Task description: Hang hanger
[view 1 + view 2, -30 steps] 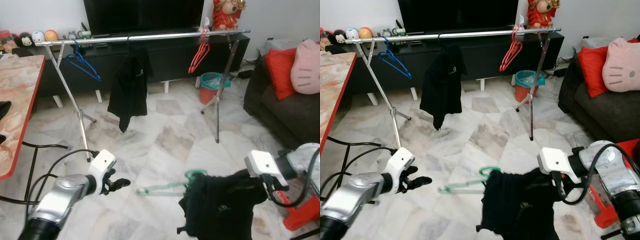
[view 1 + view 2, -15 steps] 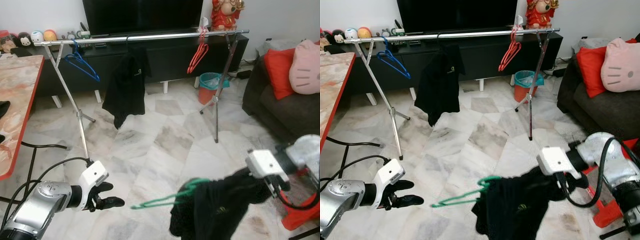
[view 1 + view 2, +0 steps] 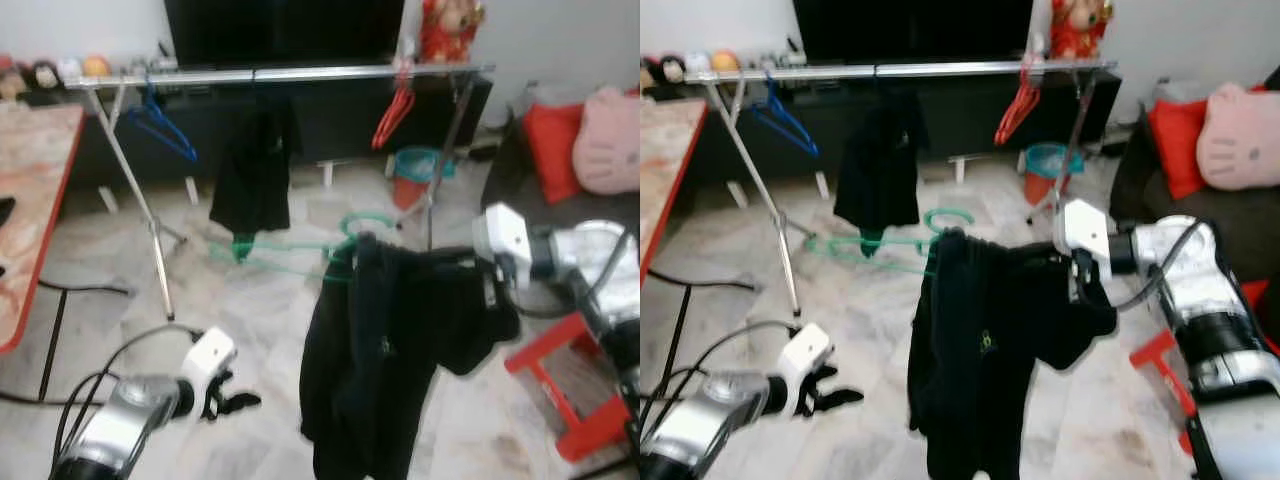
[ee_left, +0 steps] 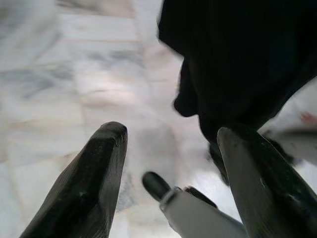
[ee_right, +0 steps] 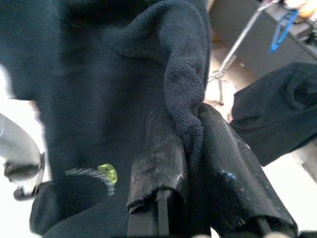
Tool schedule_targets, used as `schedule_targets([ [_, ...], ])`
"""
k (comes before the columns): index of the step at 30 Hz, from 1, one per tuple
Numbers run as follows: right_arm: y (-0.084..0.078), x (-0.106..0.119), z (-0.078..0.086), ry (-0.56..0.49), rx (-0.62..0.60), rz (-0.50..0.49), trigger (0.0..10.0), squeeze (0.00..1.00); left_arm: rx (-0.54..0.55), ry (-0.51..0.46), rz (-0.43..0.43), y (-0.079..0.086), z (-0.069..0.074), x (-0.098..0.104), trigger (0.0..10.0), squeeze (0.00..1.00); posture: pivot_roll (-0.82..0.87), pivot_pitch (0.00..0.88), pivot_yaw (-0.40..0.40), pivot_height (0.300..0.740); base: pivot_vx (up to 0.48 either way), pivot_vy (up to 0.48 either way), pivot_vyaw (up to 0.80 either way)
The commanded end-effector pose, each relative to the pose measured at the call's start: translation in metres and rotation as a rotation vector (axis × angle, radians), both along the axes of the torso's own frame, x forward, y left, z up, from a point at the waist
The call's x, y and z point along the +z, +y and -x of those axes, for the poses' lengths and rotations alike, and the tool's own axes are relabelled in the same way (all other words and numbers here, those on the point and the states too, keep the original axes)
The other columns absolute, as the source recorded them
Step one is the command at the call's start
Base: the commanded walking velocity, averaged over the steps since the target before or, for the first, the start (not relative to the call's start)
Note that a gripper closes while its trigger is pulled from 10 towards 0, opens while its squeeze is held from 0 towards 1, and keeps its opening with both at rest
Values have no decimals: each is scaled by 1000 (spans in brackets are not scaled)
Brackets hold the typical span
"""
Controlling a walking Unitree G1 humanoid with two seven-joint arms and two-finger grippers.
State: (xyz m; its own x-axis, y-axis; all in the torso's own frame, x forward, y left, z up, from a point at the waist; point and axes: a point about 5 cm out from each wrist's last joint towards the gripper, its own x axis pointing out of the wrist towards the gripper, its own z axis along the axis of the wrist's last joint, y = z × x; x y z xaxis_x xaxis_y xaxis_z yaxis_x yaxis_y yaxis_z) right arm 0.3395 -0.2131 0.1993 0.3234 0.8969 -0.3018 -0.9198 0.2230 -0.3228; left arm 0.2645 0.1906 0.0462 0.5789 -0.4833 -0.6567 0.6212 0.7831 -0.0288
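Two black fingers of the left gripper (image 3: pixel 238 402) are spread apart, empty, low over the floor (image 3: pixel 265 300). A green hanger (image 3: pixel 290 258) carrying a black garment (image 3: pixel 385 340) is held up below the rail (image 3: pixel 280 73), the cloth pinched by the right gripper (image 5: pixel 185 148).

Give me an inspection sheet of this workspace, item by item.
Surface: marble tile floor.
Job's things: green hanger carrying a black shirt, held up short of the clothes rail.
Clutter: blue hanger, red hanger and black garment on the rail; red bin with a teal liner.
Grippers: right pincer shut on the shirt fabric; left pincer open, low over the floor.
Cables: black cable on the left arm.
Surroundings: TV cabinet, sofa with red cushion, red-edged table.
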Motion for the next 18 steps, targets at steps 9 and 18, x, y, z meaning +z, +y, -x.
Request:
schedule_targets([
  [9,20,-33,16,53,77,3,10000,0,134,-156,52,-11,-27,16,10000,0,40,0,-44,740,0,0,0],
  [18,-9,-73,6,27,-258,425,10000,0,363,-281,9,7,-45,27,10000,0,31,0,-45,740,0,0,0],
])
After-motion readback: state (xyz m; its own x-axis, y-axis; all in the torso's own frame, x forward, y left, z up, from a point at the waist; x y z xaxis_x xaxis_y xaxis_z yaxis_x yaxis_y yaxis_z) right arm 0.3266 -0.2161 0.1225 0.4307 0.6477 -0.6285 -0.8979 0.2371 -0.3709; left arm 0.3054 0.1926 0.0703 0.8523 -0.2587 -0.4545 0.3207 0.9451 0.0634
